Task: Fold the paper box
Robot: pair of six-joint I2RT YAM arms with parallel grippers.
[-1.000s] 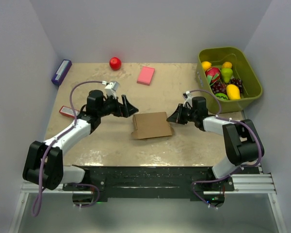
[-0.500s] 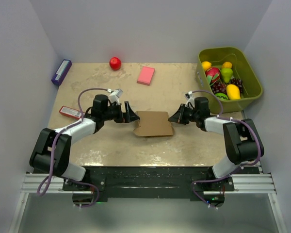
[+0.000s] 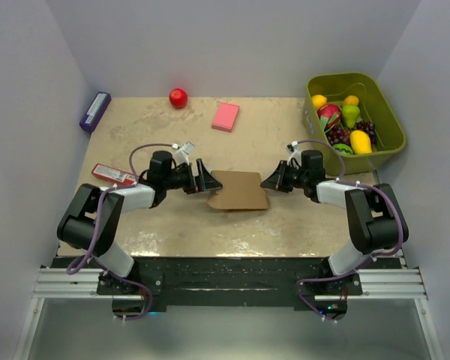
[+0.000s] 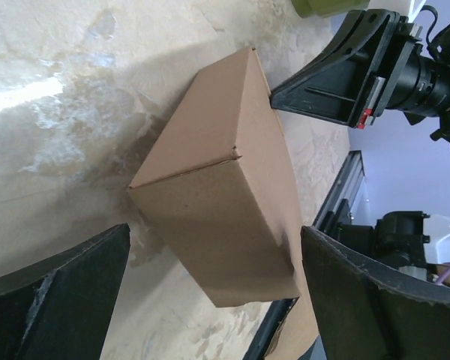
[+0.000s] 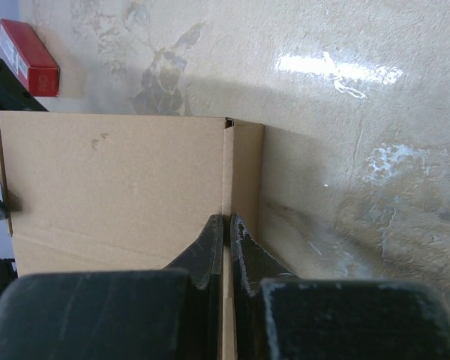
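The paper box [image 3: 238,190] seems light, thin-walled and easy to crush. My right gripper [image 3: 268,181] is pinched on its right edge. My left gripper [image 3: 207,180] gapes around its left end, where I judge the corners are stiffest.

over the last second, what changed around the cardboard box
The left end effector, open, came nearer and closed in until it reached the left end of the paper box. The box looks to have shifted slightly and now lies flatter. The right end effector stayed pinched shut on the box's right edge. Nothing else moved.
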